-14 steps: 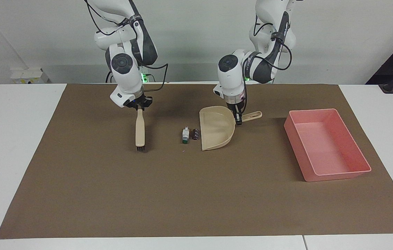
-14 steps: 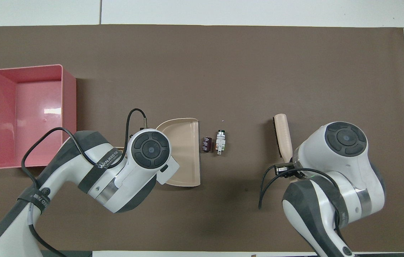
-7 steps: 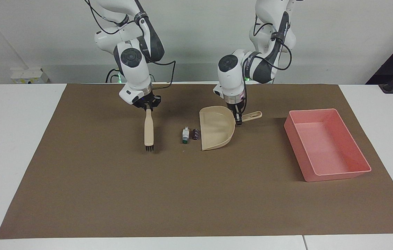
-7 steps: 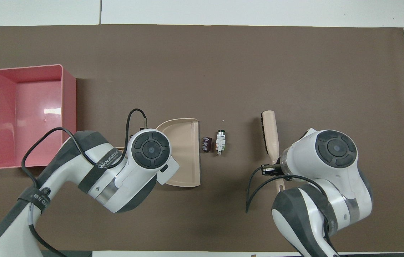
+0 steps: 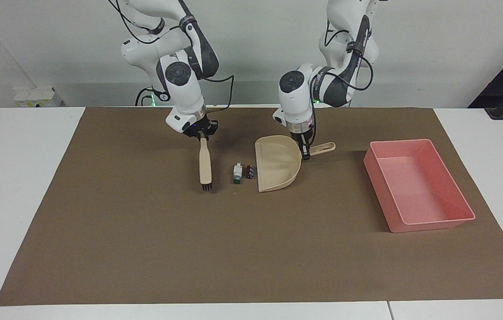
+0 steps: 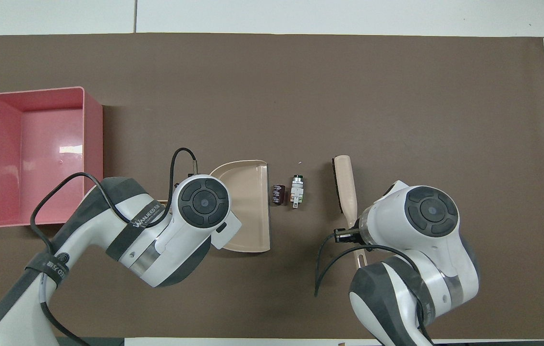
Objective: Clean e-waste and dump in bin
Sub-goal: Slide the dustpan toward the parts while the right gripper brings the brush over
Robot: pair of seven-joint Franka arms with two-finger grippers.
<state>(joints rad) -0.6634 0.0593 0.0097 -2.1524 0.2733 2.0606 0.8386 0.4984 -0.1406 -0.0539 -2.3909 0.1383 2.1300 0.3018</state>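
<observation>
The e-waste lies on the brown mat: a white bit with a green end (image 5: 237, 173) (image 6: 297, 191) and a dark block (image 5: 250, 171) (image 6: 278, 193) at the mouth of the beige dustpan (image 5: 276, 163) (image 6: 248, 206). My left gripper (image 5: 305, 153) is shut on the dustpan's handle (image 5: 322, 148); the pan rests on the mat. My right gripper (image 5: 201, 133) is shut on the handle of a beige brush (image 5: 205, 164) (image 6: 344, 185). Its dark bristles (image 5: 207, 187) are at mat level, beside the white bit toward the right arm's end. The pink bin (image 5: 429, 226) (image 6: 93, 139) stands at the left arm's end.
The brown mat (image 5: 251, 258) covers most of the white table (image 5: 11, 186). In the overhead view both arms' wrists cover their grippers.
My right arm has carried the brush sideways toward the e-waste, and the gap to the white bit is now small. The left arm, dustpan, e-waste and bin have not moved.
</observation>
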